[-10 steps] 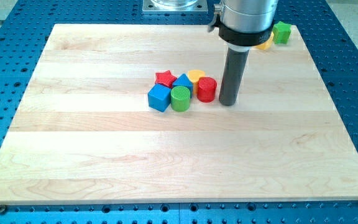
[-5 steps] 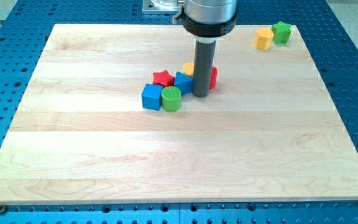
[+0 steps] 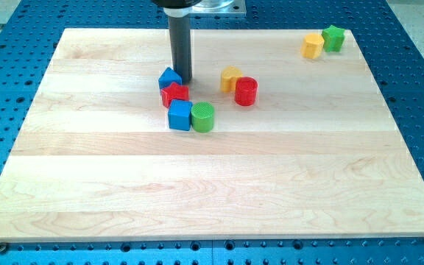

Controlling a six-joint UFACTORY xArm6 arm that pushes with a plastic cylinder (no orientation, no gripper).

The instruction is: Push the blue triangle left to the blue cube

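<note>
Beside the bare tip (image 3: pixel 183 81), holding nothing, the blue triangle (image 3: pixel 169 77) sits above the red star (image 3: pixel 175 93), not yet left of the blue cube (image 3: pixel 179 115).

board (image 3: pixel 212 184): pale matt wood | green cylinder (image 3: pixel 203 117): ribbed top | rod (image 3: pixel 180 44): dark matt

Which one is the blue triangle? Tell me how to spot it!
Find the dark rod near the wooden board's top middle; my tip touches the blue triangle's right side. It tops the cluster, above the red star and blue cube, and has a pointed roof.
</note>
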